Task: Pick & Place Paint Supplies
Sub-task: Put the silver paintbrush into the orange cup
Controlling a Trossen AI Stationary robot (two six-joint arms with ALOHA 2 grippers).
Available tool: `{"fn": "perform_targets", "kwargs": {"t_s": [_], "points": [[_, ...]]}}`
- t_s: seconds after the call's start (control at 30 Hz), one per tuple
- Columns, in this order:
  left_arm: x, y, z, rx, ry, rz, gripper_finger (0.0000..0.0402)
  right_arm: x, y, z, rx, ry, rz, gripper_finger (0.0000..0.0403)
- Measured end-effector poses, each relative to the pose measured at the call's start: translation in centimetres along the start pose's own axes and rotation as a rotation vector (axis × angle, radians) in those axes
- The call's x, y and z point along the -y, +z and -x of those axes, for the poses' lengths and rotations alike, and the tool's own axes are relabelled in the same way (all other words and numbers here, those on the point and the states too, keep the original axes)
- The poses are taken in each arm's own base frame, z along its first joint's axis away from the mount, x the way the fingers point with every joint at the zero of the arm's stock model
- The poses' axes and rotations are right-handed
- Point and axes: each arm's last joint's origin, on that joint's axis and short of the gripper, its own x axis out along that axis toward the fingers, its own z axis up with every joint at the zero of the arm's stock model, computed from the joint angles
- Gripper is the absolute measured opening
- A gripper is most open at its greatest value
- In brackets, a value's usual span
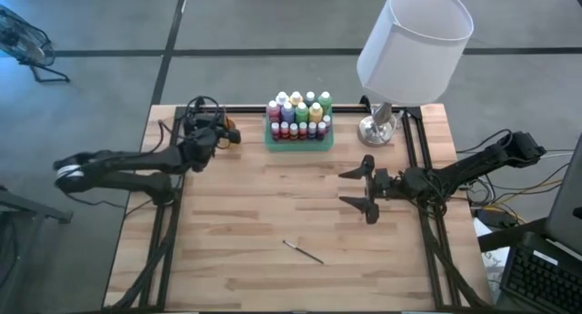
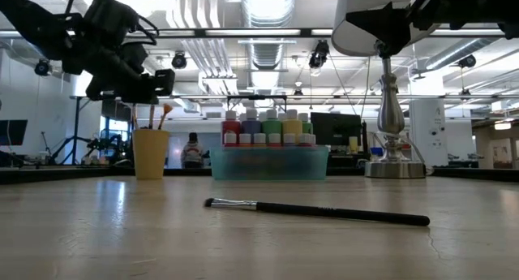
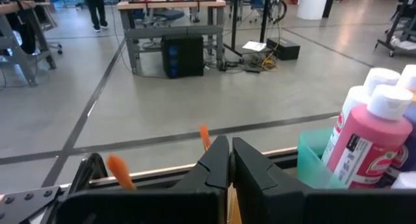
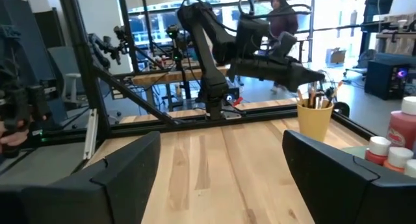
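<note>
Small paint bottles [image 1: 298,116] in several colours stand in a green tray [image 1: 298,145] at the table's far middle. To its left stands a yellow cup [image 2: 151,154] with brushes [image 4: 313,97] sticking up out of it. My left gripper [image 4: 318,75] is shut and hovers level just above the cup's mouth; an orange brush tip [image 3: 205,137] shows behind its fingers. One dark-handled paintbrush [image 1: 303,251] lies flat on the table near the front. My right gripper [image 1: 357,190] stands open at mid-right, pointing toward the table's left, with nothing between its fingers. My left gripper is shut right over the brushes in the cup, and some of their upper ends show past its fingers. I cannot tell whether it touches or holds a brush.
A lamp with a white shade [image 1: 414,36] and a metal base [image 1: 377,127] stands right of the tray. Bare wood lies between the tray and the loose brush. Black frame rails run along the table's left, right and far sides.
</note>
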Motion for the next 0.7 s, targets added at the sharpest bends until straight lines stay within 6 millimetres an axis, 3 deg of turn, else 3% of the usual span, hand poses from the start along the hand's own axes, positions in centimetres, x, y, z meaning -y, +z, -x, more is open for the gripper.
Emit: {"fn": "perform_targets", "kwargs": {"t_s": [0.4, 0.7], "points": [[0.8, -1.4, -0.9, -0.035, 0.003, -0.007, 0.0014, 0.1, -0.1, 0.0, -0.005, -0.015, 0.002, 0.0295], [1.1, -0.8, -0.9, -0.032, -0.027, 0.008, 0.0125, 0.1, -0.1, 0.0, -0.005, -0.015, 0.001, 0.0305]]}}
